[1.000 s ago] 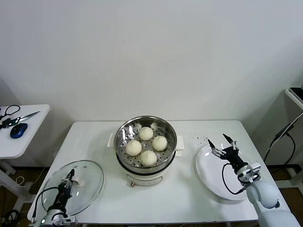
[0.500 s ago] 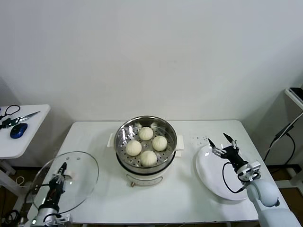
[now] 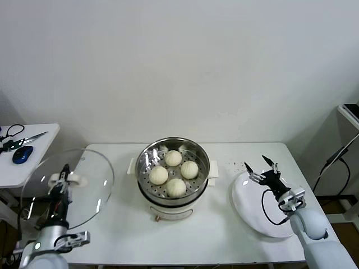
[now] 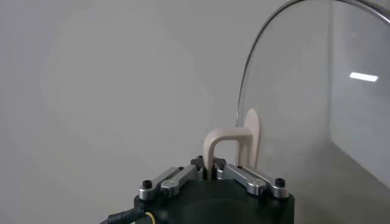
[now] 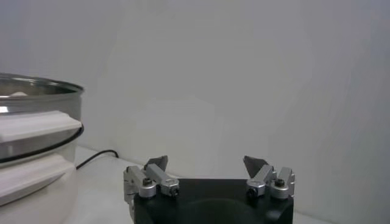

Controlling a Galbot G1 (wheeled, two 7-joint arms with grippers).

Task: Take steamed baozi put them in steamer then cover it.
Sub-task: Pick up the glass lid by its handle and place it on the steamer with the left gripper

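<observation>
Glass fills the right part of the left wrist view: the left gripper is clamped on the cream-coloured loop handle of the round glass lid, its two fingers pressed together around the handle's foot. In the head view this gripper holds the one lid lifted and tilted nearly on edge over the left end of the white table, to the left of the steamer and apart from it.

One steamer stands uncovered at the middle of the table, a shiny steel pot on a white base with white side handles. Four steamed baozi lie on its perforated tray: one at the back, one on the left, one on the right, one at the front, close together in a diamond.

Over on the other side, the right gripper hovers above the back edge of the single flat white plate, jaws spread wide with nothing between them. Its own wrist view shows the two fingertips standing well apart, and the steamer's steel wall with two white handles, one above the other, off to the side.

Beyond the table's left end stands a small white side table carrying one blue computer mouse and one pair of scissors.
</observation>
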